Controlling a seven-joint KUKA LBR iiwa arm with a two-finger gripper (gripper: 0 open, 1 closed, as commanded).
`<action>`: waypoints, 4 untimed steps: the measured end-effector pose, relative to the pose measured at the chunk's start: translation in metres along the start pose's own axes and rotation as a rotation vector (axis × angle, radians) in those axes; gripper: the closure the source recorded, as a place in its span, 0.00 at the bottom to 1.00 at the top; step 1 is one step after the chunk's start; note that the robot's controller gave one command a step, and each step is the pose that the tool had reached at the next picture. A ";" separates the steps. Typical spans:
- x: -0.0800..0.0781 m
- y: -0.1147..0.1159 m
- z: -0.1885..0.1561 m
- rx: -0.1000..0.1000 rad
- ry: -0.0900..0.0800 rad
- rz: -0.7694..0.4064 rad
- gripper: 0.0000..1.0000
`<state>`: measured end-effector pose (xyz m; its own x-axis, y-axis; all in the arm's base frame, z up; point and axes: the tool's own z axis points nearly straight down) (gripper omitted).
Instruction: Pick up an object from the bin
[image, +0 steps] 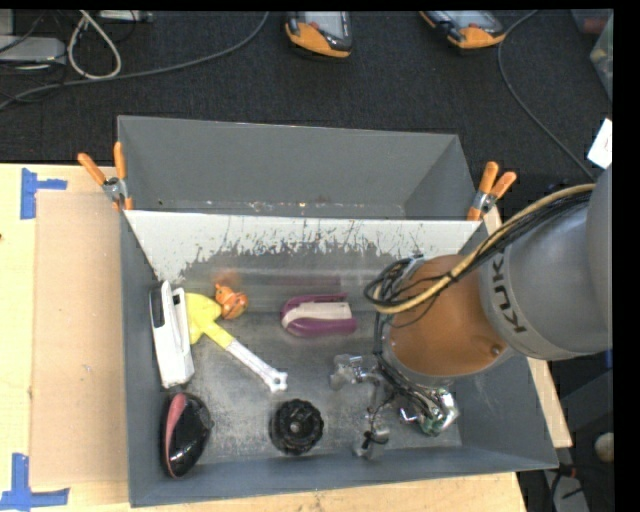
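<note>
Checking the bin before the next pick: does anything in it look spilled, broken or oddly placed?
Nothing stands out. The white block, yellow-headed tool, purple-and-white piece, black round part and black-and-red thing lie loose on the bin floor, none visibly broken or spilled. The gripper hangs low at the right.

The bin (290, 170) is grey; its far inner face is whitish with dark speckled streaks. At the left lies a white bar (170, 338), beside it a yellow-headed, white-handled tool (236, 347) and a small orange piece (231, 300). In the middle is a purple-and-white block (318, 316). Nearer are a black disc (296, 425) and a black oval edged red (185, 433). The silvery claw (370, 405) hangs below an orange wrist cover (440, 325).
</note>
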<state>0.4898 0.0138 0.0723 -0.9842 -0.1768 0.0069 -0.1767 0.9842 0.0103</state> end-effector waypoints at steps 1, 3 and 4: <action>-0.025 0.009 -0.021 0.004 0.001 0.049 0.00; -0.055 0.061 -0.039 -0.001 0.001 0.065 0.00; -0.039 0.061 0.003 -0.003 0.003 0.103 0.00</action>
<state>0.5170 0.0808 0.0698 -0.9972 -0.0742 0.0109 -0.0741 0.9972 0.0119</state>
